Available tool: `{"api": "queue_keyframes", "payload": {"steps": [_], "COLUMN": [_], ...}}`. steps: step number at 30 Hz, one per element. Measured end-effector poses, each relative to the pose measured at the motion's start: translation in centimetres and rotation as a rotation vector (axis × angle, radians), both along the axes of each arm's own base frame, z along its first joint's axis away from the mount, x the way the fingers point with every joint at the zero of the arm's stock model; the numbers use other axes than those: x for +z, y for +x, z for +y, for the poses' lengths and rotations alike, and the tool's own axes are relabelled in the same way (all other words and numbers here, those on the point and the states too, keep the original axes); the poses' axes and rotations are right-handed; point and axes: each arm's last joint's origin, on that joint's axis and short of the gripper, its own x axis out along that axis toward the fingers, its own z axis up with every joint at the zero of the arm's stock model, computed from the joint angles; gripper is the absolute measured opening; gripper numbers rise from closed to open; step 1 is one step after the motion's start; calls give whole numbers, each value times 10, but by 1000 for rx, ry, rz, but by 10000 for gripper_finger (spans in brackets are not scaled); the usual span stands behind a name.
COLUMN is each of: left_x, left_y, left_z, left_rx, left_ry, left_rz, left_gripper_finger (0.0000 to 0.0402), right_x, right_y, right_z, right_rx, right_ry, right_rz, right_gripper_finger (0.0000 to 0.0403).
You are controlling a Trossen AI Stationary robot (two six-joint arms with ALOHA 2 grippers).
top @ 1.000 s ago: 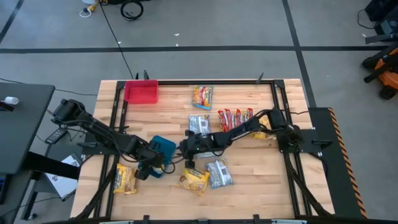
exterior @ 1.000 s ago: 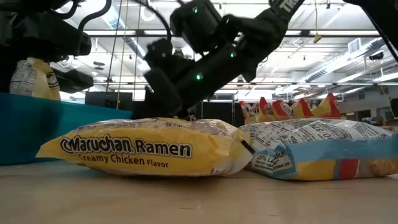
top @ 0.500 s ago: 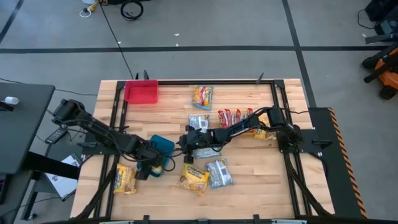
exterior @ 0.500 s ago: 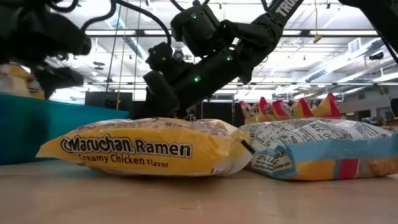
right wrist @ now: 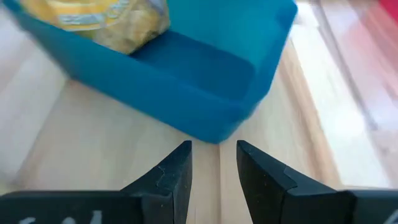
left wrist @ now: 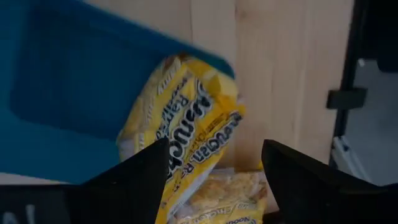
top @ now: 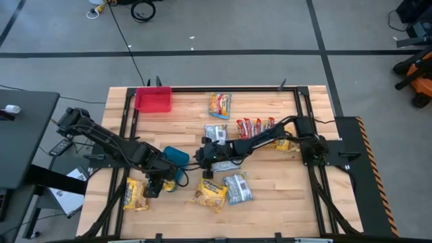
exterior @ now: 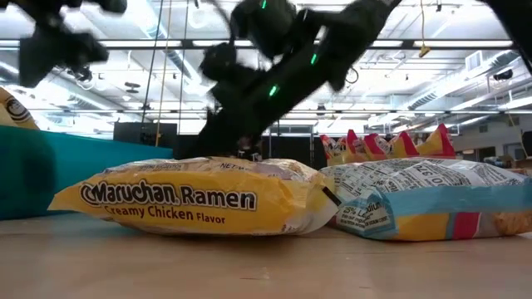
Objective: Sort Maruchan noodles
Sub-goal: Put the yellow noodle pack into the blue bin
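The blue bin (top: pixel 177 158) stands left of the table's middle. A yellow noodle packet (left wrist: pixel 186 124) sits tilted in its near end, leaning on the wall (right wrist: pixel 99 18). My left gripper (left wrist: pixel 214 155) hangs open above that packet, touching nothing (top: pixel 150 189). My right gripper (right wrist: pixel 213 152) is open and empty, low over the wood just before the bin's right corner (top: pixel 202 160). Other noodle packets lie loose: yellow ones (top: pixel 135 194) (top: pixel 210 194), silver-blue ones (top: pixel 237 187) (top: pixel 216 133) and red ones (top: pixel 255 127).
A red bin (top: pixel 153 100) stands at the far left, with a yellow-red packet (top: pixel 219 104) to its right. One more yellow packet (top: pixel 283 143) lies under my right arm. Black frame rails run along the table's sides. Bare wood lies at the near right.
My left gripper has opened, let go of the yellow packet and risen straight up from the blue bin, rolling a little. The packet has dropped lower and now leans inside the bin's near end.
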Motion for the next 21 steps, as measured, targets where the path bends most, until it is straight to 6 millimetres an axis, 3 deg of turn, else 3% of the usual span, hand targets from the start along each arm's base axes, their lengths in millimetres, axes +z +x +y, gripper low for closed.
{"api": "queue_keyframes", "payload": {"steps": [5,9,13,15,21], "left_x": [30,32,14,-4,-53], "left_y": [10,26,50,64,104], "left_z": [-23,-51,-63,-62,-36], "left_rx": [7,-1,109,162,142], "left_ry": [49,128,169,180,254], "left_rz": [-264,-593,-698,-659,-517], "left_gripper_finger": [246,237,236,236,235], "right_x": [38,63,87,102,138], "right_y": [-23,-47,-84,-104,-152], "right_z": [31,64,93,104,134], "right_rx": [126,211,226,204,168], "right_ry": [-82,-96,-140,-139,19], "right_rz": [69,119,217,245,241], "right_gripper_finger": [117,111,107,105,104]}}
